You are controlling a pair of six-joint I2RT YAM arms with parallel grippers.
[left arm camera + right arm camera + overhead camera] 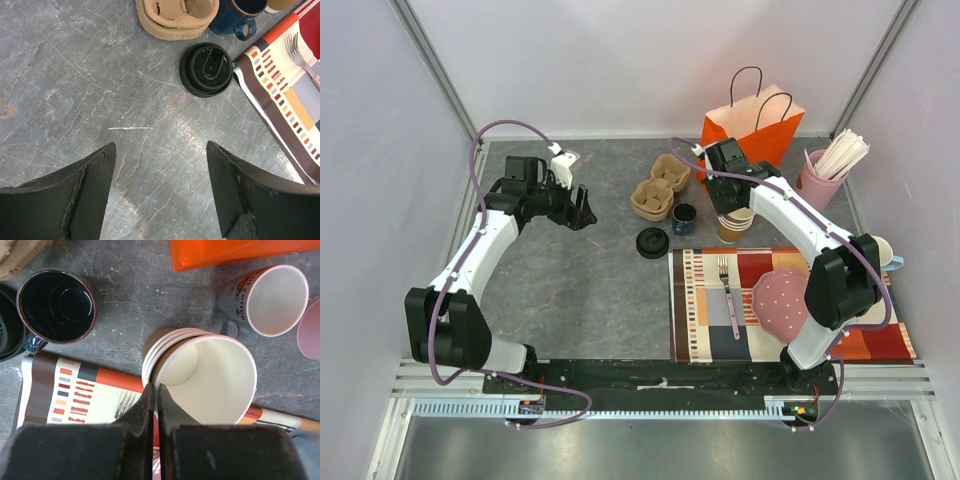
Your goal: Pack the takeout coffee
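Left gripper gapes wide, empty, above table. Right gripper pinched shut on rim of cup stack. Black lid: no cup sits beneath.

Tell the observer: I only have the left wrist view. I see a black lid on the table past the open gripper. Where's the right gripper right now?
Observer: The right gripper is shut on the near rim of the top paper cup in a stack of lidless cups. The stack is just right of the blue mug that sits at the top of your view.
Operator: Is there a bag to pack into?
Observer: Yes, an orange paper bag stands upright at the back of the table, behind that stack.
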